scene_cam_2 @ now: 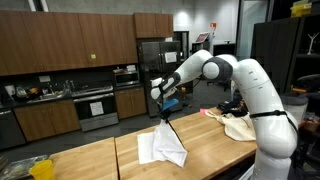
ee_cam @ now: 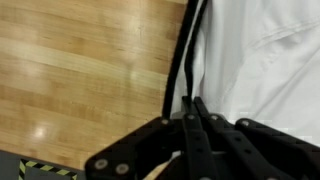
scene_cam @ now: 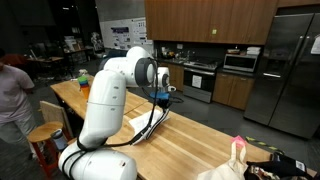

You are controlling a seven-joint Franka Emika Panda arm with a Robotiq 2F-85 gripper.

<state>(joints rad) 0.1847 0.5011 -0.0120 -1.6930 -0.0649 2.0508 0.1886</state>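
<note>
1. Gripper [scene_cam_2: 163,103]: it hangs over the wooden table [scene_cam_2: 80,160], well above the surface in both exterior views, with the arm reaching out from its base at the table's edge
2. Fingers [ee_cam: 190,125]: in the wrist view the two black fingers are pressed together with no gap showing between them; they are clenched
3. White cloth [scene_cam_2: 162,148]: it lies on the table directly under the gripper. In an exterior view it rises to a narrow peak that meets the fingertips, and its lower part spreads over the wood, so one point of it appears pinched and lifted
4. Wrist view: the cloth [ee_cam: 262,60] fills the right side and bare wood the left; the fingertips meet at the cloth's edge. The exact pinch point is hidden by the fingers
5. Black trim [ee_cam: 184,55]: it runs along the edge of the cloth up to the gripper; in an exterior view it droops from the gripper down toward the table
6. Surroundings: a beige bag [scene_cam_2: 238,125] lies on the same table, well apart from the cloth; a steel refrigerator [scene_cam: 285,70] stands against the far wall; a person [scene_cam: 12,90] stands near the table's end
</note>
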